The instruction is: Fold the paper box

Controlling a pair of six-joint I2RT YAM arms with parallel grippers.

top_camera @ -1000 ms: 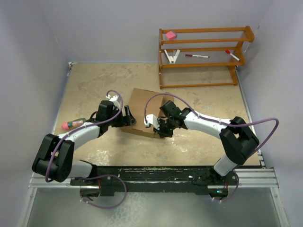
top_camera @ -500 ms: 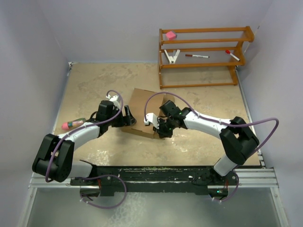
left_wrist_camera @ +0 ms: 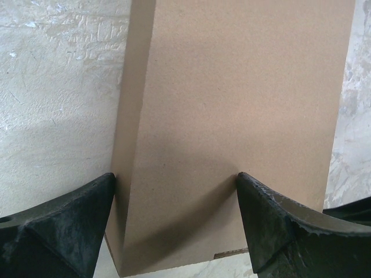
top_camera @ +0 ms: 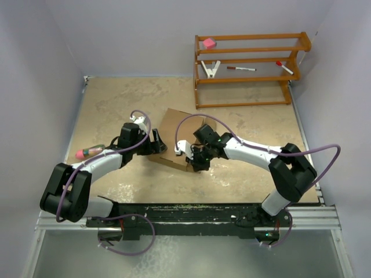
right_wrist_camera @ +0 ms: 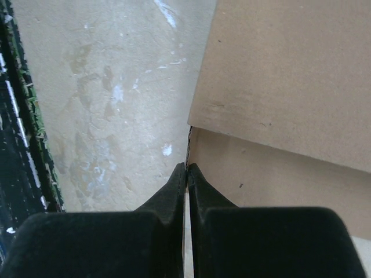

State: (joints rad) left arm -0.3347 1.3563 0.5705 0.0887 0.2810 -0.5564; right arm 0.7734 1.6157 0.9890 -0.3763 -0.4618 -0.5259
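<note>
Count on inspection: one paper box [top_camera: 177, 124]; one wooden rack [top_camera: 255, 37] carrying one pink block [top_camera: 209, 43], one white clip [top_camera: 211, 69] and two markers [top_camera: 240, 68] [top_camera: 284, 67]; one pink-tipped cylinder [top_camera: 90, 152] on the worktop [top_camera: 116, 98]; two robot arms [top_camera: 98, 162] [top_camera: 249, 152].

- The paper box [top_camera: 174, 124] is plain brown cardboard, matte and unprinted.
- It rests near the middle of the table [top_camera: 116, 98], turned at a slant to the table's edges.
- On its left side a broad flat panel meets a narrow shaded wall along a straight crease.
- At its near-right corner one panel overlaps a lower layer, with a corrugated edge showing.
</note>
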